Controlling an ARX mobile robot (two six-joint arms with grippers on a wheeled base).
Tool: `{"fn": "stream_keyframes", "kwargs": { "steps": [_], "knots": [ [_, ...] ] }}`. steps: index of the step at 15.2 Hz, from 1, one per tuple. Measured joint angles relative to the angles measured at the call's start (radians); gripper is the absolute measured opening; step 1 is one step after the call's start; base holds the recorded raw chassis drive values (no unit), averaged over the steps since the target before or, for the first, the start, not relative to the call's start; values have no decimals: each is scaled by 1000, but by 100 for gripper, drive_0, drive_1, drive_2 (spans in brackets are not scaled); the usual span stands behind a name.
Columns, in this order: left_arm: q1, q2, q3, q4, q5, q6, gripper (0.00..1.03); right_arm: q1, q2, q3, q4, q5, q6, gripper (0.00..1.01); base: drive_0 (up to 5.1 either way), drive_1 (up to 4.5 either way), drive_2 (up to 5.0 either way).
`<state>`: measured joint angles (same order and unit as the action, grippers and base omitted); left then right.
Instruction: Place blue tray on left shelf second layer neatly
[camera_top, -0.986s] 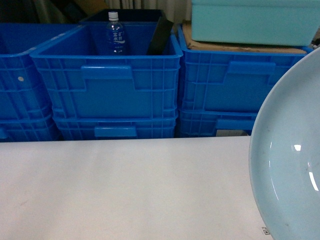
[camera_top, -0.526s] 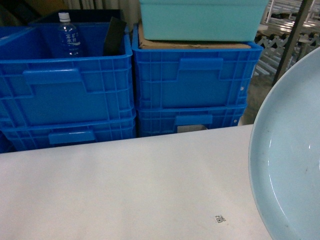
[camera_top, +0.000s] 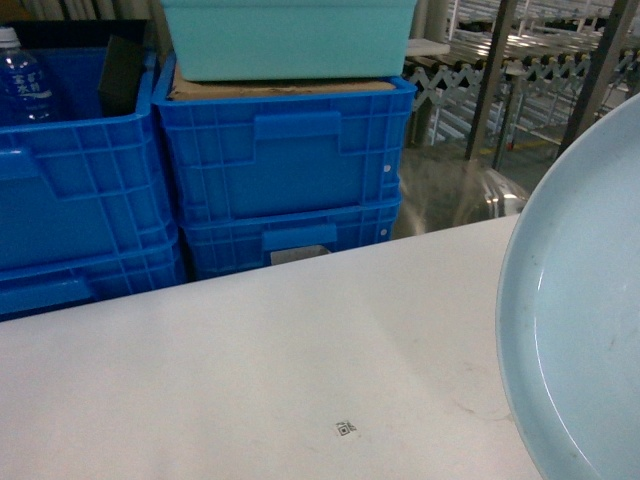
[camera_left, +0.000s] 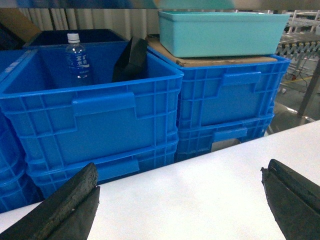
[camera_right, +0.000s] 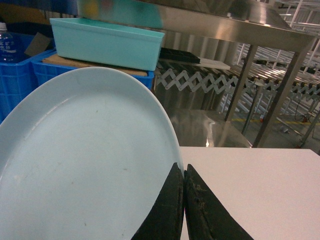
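At far left, a water bottle (camera_top: 20, 80) stands inside an open deep-blue crate (camera_top: 70, 190), with a dark flat object leaning beside it. Next to that, two more blue crates (camera_top: 285, 170) are stacked, topped by cardboard and a boxy teal container (camera_top: 290, 35). In front of them runs a white table (camera_top: 260, 370), bare except for a tiny printed marker (camera_top: 345, 428). The left gripper (camera_left: 180, 200) hangs over this table with its dark fingers spread wide apart and nothing between them. To the right, past the crates, stainless-steel posts and rails (camera_top: 530, 70) of shelving stand over a shiny floor. At far right, the blue tray (camera_top: 585, 310), a pale glossy round dish, is lifted above the table edge; the right gripper (camera_right: 184, 200) pinches its rim with both fingers pressed together, seemingly to carry it toward a shelf.
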<state>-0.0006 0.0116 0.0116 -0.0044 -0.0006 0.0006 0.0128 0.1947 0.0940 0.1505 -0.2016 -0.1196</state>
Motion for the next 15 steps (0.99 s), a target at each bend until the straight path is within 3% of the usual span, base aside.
{"fn": "stream_keyframes", "kwargs": {
  "steps": [15],
  "knots": [
    [0,0,0,0,0,0,98,0,0,0,0,0,0,2,-148,-148,-148]
  ]
}}
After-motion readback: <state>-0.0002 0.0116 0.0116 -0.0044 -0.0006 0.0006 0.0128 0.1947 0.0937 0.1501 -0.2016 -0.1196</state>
